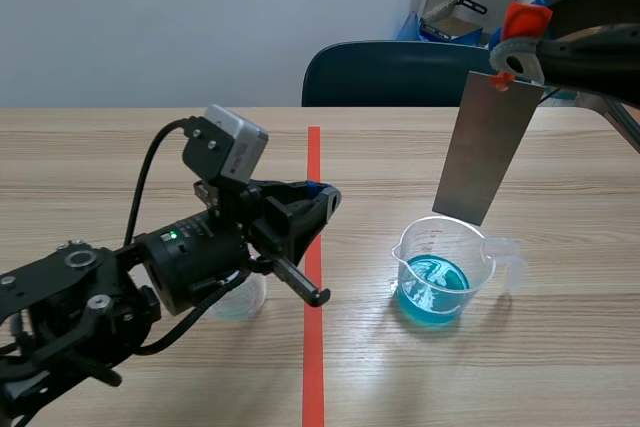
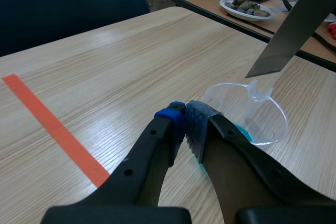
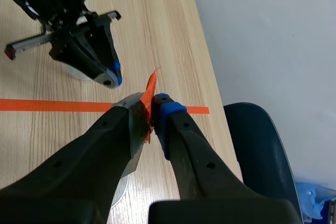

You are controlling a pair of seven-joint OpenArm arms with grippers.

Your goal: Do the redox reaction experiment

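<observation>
A grey metal plate point(image 1: 487, 147) hangs upright, its lower edge just above a clear beaker point(image 1: 440, 277) holding blue liquid. My right gripper point(image 1: 514, 55) comes in from the upper right and is shut on the orange tag that the plate hangs from; the tag point(image 3: 150, 95) sticks out between the fingers. My left gripper point(image 1: 322, 199) is shut on nothing and hovers over the red tape line, left of the beaker. In the left wrist view the beaker point(image 2: 262, 124) lies just ahead of the shut gripper point(image 2: 185, 118), with the plate point(image 2: 294, 30) above it.
A small clear cup point(image 1: 240, 297) stands on the table beneath my left arm. A dark blue chair point(image 1: 390, 72) sits behind the far edge. A dish of stones point(image 2: 247, 6) rests on another table beyond.
</observation>
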